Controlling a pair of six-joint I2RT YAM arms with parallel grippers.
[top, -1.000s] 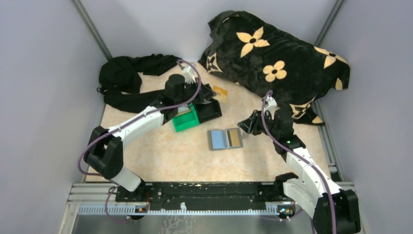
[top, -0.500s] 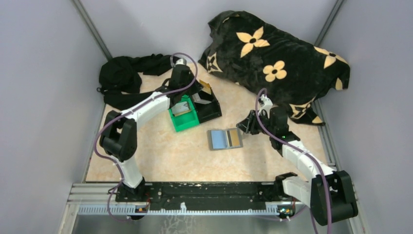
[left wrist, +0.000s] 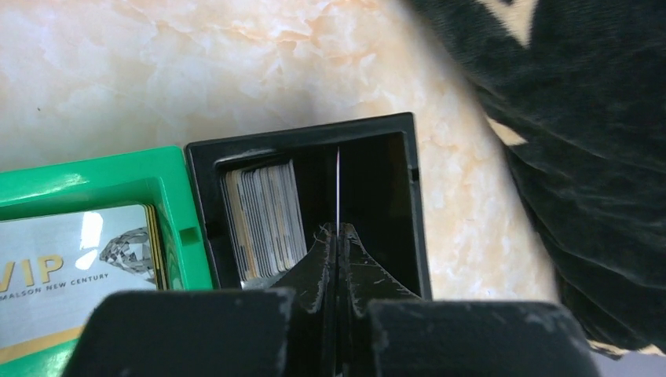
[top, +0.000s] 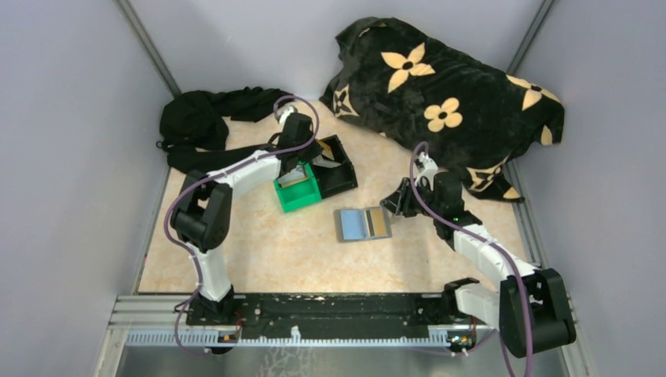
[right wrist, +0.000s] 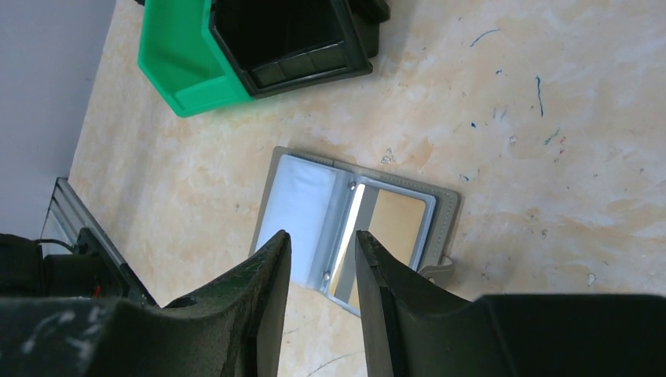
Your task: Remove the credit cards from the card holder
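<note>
1. One credit card [left wrist: 338,184], pinched edge-on in the left gripper [left wrist: 338,236], hangs over the black bin [left wrist: 393,129] — seemingly for dropping.
2. Right gripper [right wrist: 322,239], jaws apart, hovers by the open card holder [top: 362,225] (golden card [right wrist: 397,224] inside).

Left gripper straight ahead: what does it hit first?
The card in the left gripper would likely meet the floor of the black bin first, right of the stacked cards. Depth unclear.

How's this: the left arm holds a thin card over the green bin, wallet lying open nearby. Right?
Wrong bin: the left wrist view shows the left fingers holding the card over the black bin. The card holder does lie open nearby.
</note>
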